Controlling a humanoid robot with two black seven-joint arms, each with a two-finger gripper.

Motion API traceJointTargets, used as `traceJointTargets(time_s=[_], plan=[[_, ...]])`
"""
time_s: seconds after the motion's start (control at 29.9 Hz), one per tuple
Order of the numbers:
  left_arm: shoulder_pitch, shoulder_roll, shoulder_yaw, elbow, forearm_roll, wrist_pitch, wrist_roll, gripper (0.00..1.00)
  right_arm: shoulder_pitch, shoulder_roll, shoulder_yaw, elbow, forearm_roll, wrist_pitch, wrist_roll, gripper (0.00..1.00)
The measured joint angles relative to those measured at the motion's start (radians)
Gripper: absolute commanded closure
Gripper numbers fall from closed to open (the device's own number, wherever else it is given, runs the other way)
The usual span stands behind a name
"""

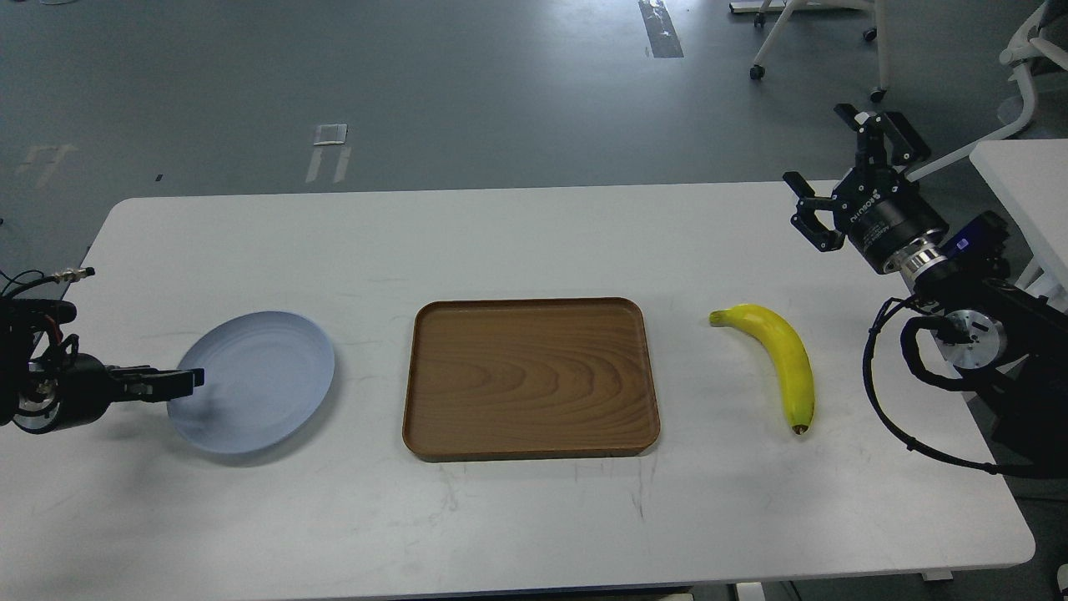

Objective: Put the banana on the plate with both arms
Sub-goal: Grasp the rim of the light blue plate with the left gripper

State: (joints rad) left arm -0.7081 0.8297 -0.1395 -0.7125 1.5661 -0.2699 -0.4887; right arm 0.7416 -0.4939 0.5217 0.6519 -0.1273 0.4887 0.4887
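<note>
The yellow banana (784,357) lies on the white table to the right of the tray, green stem end at the top left and dark tip toward me. The pale grey-blue plate (259,380) lies flat at the left. My left gripper (185,381) is low at the plate's left rim, its tip over the rim; it is seen side-on and its fingers cannot be told apart. My right gripper (816,143) is wide open and empty, raised above the table's far right corner, well behind the banana.
A brown wooden tray (531,378) lies in the middle of the table (534,242), between plate and banana. A second white table (1022,179) and chair legs (780,33) stand at the far right. The right arm's black cable (884,409) loops beside the banana.
</note>
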Motion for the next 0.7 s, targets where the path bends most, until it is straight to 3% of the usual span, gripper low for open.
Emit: traceJointTargets(time_s=[0.03,0.1,0.23,0.27,0.3,0.7], plan=[[0.0,-0.003,0.0,0.002,0.0,0.0,0.0,0.43,0.0,0.0,0.0,0.0,0.0,0.0,0.0,0.0],[0.001,-0.008,0.0,0.005,0.0,0.0,0.0,0.61,-0.001,0.0,0.0,0.0,0.0,0.0,0.0,0.0],[0.001,-0.01,0.0,0.008,0.0,0.0,0.0,0.79,-0.001,0.0,0.0,0.0,0.0,0.0,0.0,0.0],[0.001,-0.01,0.0,0.008,0.0,0.0,0.0,0.94,-0.001,0.0,0.0,0.0,0.0,0.0,0.0,0.0],[0.001,-0.01,0.0,0.008,0.0,0.0,0.0,1.0,-0.001,0.0,0.0,0.0,0.0,0.0,0.0,0.0],[-0.016,-0.009,-0.002,0.007,0.0,0.002,0.0,1.0,-0.001,0.0,0.0,0.0,0.0,0.0,0.0,0.0]])
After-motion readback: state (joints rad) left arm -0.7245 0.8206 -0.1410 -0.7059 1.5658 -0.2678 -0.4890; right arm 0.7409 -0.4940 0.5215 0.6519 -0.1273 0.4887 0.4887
